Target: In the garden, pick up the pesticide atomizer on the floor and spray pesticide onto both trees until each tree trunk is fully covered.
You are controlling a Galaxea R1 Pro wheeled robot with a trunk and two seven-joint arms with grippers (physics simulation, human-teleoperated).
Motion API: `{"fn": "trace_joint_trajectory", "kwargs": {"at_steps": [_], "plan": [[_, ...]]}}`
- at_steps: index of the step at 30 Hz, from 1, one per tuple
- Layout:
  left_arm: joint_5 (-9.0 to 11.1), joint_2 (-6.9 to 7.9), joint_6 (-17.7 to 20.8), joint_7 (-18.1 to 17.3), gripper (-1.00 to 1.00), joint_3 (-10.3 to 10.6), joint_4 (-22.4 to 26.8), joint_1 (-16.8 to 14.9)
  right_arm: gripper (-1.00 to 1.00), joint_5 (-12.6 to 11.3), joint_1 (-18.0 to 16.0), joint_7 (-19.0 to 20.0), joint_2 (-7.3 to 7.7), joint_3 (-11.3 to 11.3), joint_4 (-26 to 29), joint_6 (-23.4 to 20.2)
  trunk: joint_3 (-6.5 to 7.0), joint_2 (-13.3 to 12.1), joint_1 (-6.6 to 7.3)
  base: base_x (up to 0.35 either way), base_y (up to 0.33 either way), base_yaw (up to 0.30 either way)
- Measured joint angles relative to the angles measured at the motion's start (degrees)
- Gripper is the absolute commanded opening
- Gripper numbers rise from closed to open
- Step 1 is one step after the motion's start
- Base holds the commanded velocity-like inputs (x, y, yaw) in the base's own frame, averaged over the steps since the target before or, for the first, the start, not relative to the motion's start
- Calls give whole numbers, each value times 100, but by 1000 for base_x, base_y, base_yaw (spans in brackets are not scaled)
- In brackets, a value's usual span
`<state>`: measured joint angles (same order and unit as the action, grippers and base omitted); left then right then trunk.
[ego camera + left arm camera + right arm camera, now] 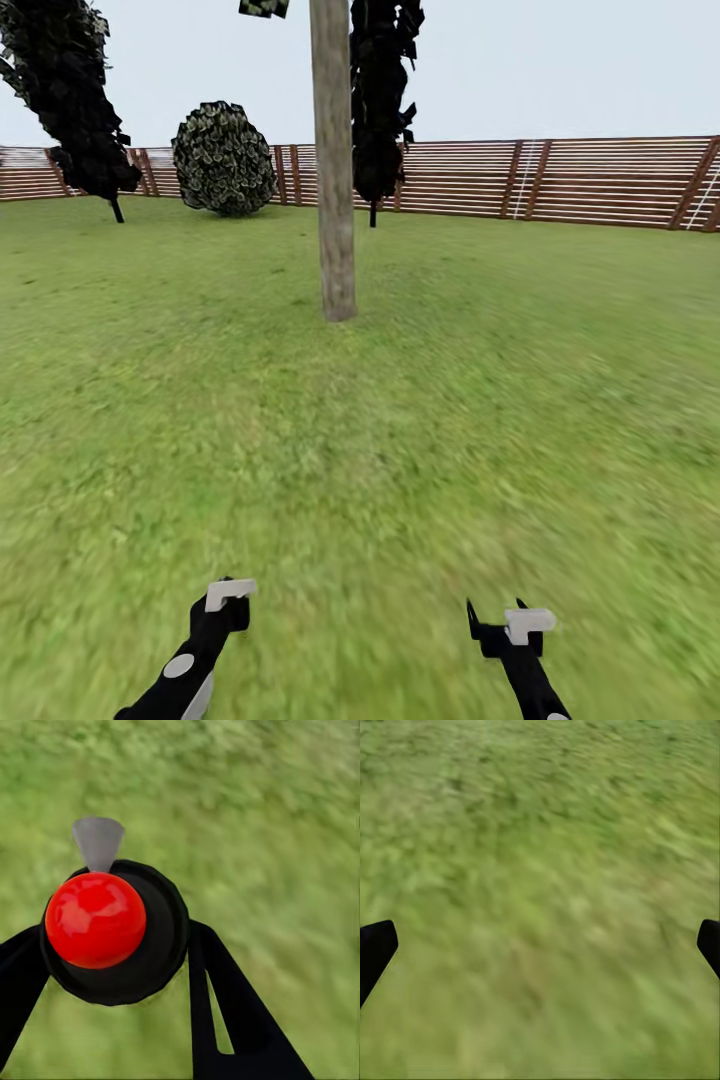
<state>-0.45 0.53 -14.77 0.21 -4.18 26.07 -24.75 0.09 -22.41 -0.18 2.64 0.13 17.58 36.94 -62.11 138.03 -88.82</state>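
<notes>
Setting: open lawn of mottled green grass [520,400] running near to far. Far boundary: brown horizontal-slat wooden fence [600,180] spanning left to right. Far left: round dark bush [224,158] before the fence. Above: pale, even grey sky [560,60]; flat daylight.

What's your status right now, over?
Left gripper shut on atomizer. Right gripper open, empty. Tree trunk ahead across grass, nothing between.

No legible text, label, brand, number or sign is appearing in any view; the red-capped atomizer [105,930] sitting between the left gripper's fingers [240,1012] is carrying no readable marking.
</notes>
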Motion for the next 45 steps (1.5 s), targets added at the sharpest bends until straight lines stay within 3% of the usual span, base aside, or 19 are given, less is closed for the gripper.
{"fn": "trace_joint_trajectory", "kwargs": {"at_steps": [45], "plan": [[-4, 0, 0, 0, -100, 5, 3, 0, 100, 0, 0, 0, 0, -3, 0, 3, 0, 0, 0, 339, 92, 0]]}}
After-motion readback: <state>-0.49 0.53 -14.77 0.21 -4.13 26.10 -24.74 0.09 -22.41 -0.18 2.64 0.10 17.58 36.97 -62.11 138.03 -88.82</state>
